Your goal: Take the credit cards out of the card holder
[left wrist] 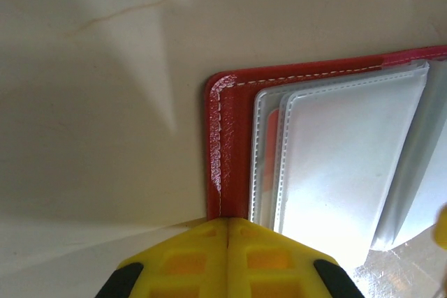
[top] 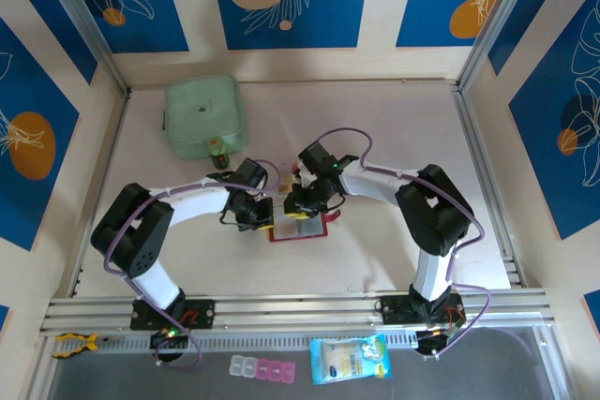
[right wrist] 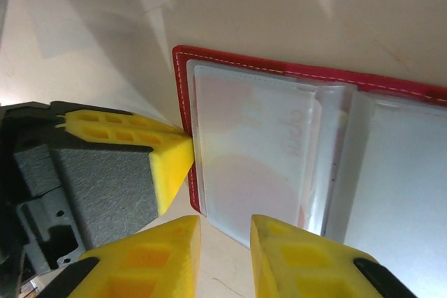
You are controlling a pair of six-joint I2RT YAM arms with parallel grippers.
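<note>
The red card holder (top: 298, 229) lies open on the table between the arms, its clear pockets (left wrist: 335, 151) facing up. Through one pocket shows a pale credit card (right wrist: 272, 144) with pinkish markings, and an orange-red strip of another card (left wrist: 271, 141) shows by the red border (left wrist: 227, 137). My left gripper (left wrist: 229, 222) is shut, its yellow tips pressed on the holder's left edge. That pressing left finger (right wrist: 164, 162) shows against the red rim. My right gripper (right wrist: 225, 227) is open a little, and the pocket's near corner lies just beyond the gap, untouched.
A pale green square container (top: 204, 117) sits at the back left with a small green-topped bottle (top: 217, 148) beside it. A small tan piece (top: 284, 175) lies just behind the grippers. On the front ledge lie a blue packet (top: 349, 359) and a pill box (top: 262, 368).
</note>
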